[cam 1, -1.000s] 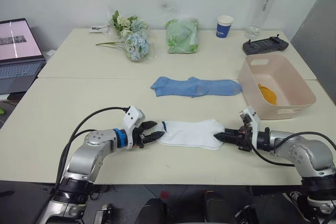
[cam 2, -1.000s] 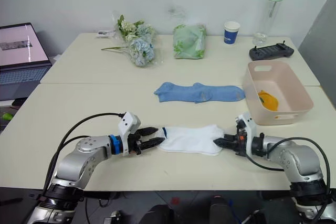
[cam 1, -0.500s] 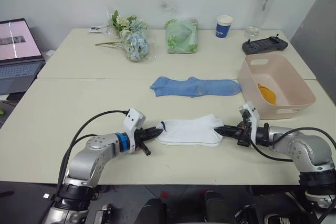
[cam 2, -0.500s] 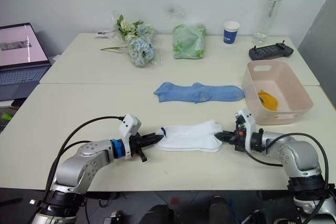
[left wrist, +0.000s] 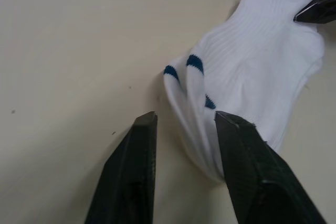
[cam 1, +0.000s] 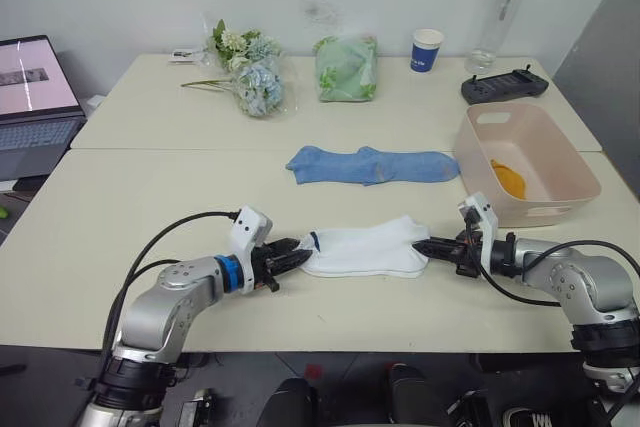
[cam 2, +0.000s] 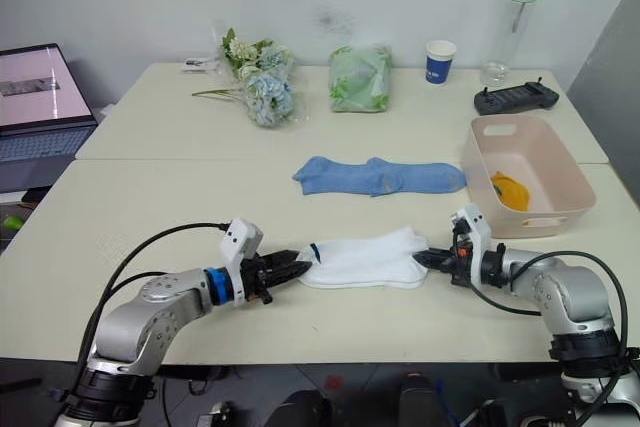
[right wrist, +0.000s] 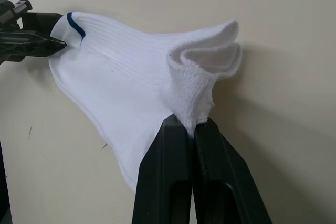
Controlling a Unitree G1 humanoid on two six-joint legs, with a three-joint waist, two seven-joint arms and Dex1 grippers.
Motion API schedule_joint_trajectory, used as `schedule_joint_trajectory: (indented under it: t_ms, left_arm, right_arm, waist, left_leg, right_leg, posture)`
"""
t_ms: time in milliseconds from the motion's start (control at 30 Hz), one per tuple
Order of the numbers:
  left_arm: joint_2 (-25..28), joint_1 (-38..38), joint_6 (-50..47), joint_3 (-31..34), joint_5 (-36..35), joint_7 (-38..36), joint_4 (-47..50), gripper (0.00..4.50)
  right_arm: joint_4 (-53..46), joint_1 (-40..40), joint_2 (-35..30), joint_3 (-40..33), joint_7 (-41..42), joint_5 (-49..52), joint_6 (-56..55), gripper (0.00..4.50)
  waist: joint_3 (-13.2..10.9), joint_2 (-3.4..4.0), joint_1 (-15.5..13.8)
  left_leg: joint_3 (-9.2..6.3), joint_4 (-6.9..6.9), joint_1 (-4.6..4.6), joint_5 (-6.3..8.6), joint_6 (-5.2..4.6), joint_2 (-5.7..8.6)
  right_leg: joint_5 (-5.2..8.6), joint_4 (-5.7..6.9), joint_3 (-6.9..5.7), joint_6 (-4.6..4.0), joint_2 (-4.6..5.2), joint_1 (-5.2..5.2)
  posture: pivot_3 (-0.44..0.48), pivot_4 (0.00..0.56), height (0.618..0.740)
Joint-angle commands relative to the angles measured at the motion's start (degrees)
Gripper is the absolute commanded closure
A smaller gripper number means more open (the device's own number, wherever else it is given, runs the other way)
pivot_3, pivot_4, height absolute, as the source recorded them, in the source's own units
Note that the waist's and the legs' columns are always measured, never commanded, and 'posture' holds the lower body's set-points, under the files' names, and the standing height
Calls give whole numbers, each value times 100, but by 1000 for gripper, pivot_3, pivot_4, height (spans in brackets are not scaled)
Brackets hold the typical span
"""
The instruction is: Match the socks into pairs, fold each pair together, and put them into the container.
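Cream surface [cam 1: 150,187] is carrying white socks [cam 1: 362,248]: right gripper [cam 1: 424,245] pinching one end, left gripper [cam 1: 290,254] spread at the other, stretching them for folding.

The white socks [cam 1: 362,250] lie stacked flat on the surface, dark blue marks at the cuff end, their other end pinched up into a fold. Behind them the two light blue socks [cam 1: 372,165] lie overlapping, stretched lengthwise. To the right stands the pale pink container [cam 1: 569,187], upright, with mustard-yellow socks [cam 1: 510,180] inside.
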State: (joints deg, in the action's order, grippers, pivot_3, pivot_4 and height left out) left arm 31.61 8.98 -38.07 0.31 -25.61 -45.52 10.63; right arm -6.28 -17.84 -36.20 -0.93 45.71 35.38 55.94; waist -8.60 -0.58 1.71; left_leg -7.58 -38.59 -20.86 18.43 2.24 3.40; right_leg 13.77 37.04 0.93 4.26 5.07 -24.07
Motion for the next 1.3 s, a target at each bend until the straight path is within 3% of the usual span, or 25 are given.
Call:
schedule_joint_trajectory:
  t_ms: [33,133,200,467,600,800,1100,1300]
  left_arm:
    - [578,175,81,354,-187,-483,173,2031]
    - [1037,446,564,156,125,-860,67,2031]
    - [873,854,670,107,12,-869,39,2208]
    - [192,1642,1608,-1415,859,-1373,-403,4481]
    - [-278,1801,1998,-1962,1327,-1380,-1313,4481]
    - [-794,1691,2568,-2076,1622,-1360,-2592,4481]
    - [-669,1562,2428,-2145,1785,-1494,-2563,4481]
    - [-702,1519,2327,-2070,1740,-1481,-2387,4481]
  right_arm:
    - [-84,-87,-20,-62,64,20,-91,4500]
    - [-98,-81,-15,-44,84,-23,-112,4500]
    - [-135,-60,-42,-19,125,-38,-122,4500]
    - [-162,-107,-13,13,132,-26,-112,4500]
    - [-193,-124,36,46,132,-7,-100,4500]
    - [-305,-138,83,18,174,116,-40,4500]
    - [-887,-611,536,-651,36,1597,808,4500]
    - [-955,-790,998,-318,-315,1610,844,4500]
  waist:
    - [0,0,0]
    - [-1,0,-4]
    - [-1,0,-19]
    - [-2,-3,11]
    - [-2,-2,18]
    - [-1,-3,2]
    - [3,-1,18]
    - [5,-2,1]
  left_leg:
    - [-1,0,0,0,0,-1]
    - [-1,1,0,0,0,0]
    - [0,1,0,0,0,2]
    - [2,-2,-5,0,0,2]
    - [4,-3,1,0,0,0]
    - [-1,-8,-3,0,-1,2]
    - [-2,-11,6,0,-1,1]
    - [-4,-11,4,0,-1,5]
  right_leg:
    - [0,0,-2,0,0,0]
    - [0,-1,-2,0,-1,0]
    - [0,-4,0,0,0,1]
    - [0,-6,-1,0,3,1]
    - [0,3,-2,0,-2,2]
    - [0,-1,-4,0,0,3]
    - [-1,2,-3,0,0,11]
    - [0,1,-2,0,2,10]
  posture:
    - [0,150,740]
    - [0,150,740]
    - [0,150,740]
    - [0,150,740]
    - [0,150,740]
    - [0,150,740]
    - [0,150,740]
    - [0,150,740]
